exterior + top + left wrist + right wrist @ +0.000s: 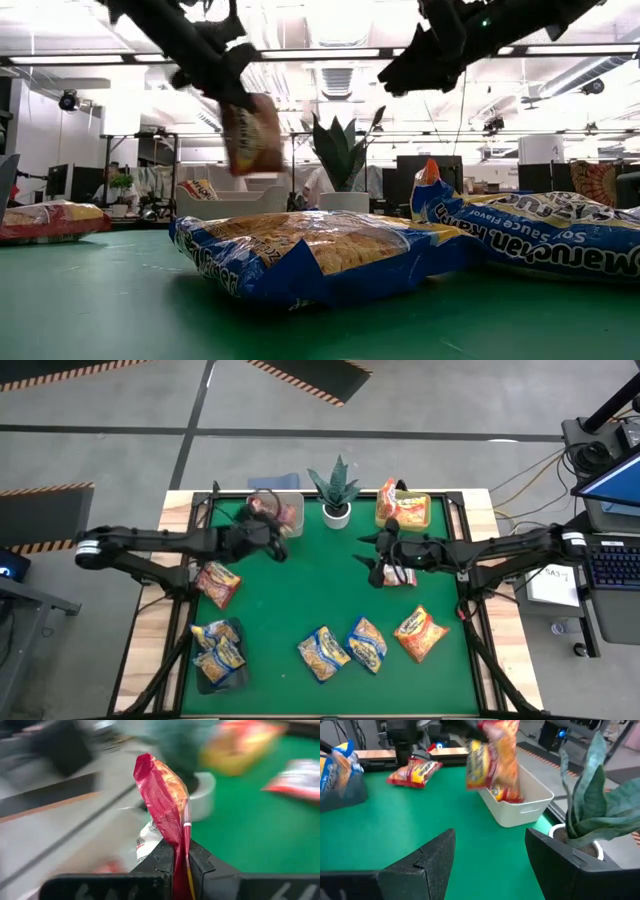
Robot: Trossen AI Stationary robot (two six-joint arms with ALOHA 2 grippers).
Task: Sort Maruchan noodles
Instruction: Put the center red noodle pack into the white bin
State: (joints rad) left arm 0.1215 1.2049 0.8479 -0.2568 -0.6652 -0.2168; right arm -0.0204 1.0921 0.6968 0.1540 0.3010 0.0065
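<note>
Maruchan noodles lie scattered over the green desk (300, 600). Nearest the front edge, well short of both hands, sit two yellow-blue packets (345, 648) side by side, with an orange-red packet (420, 634) to their right below the right hand. At the front left a dark tray (232, 672) holds more yellow-blue packets (218, 650). Just in front of the left hand lies a red packet (217, 582) flat on the desk.

The left hand (262, 532) is clamped together on a red-and-orange packet (167, 800), which hangs in the air from its fingers (200, 865) over a white bin (520, 802) that already holds noodles. The right hand (375, 557) hovers mid-desk with its fingers (427, 857) standing apart and nothing between them; a red-white packet (401, 575) rests on the desk just under its wrist.

Between the two hands and a little beyond them stands a potted plant (336, 490). Beyond the right hand, at the far edge, a yellow bin (414, 512) carries an orange packet (389, 502).
</note>
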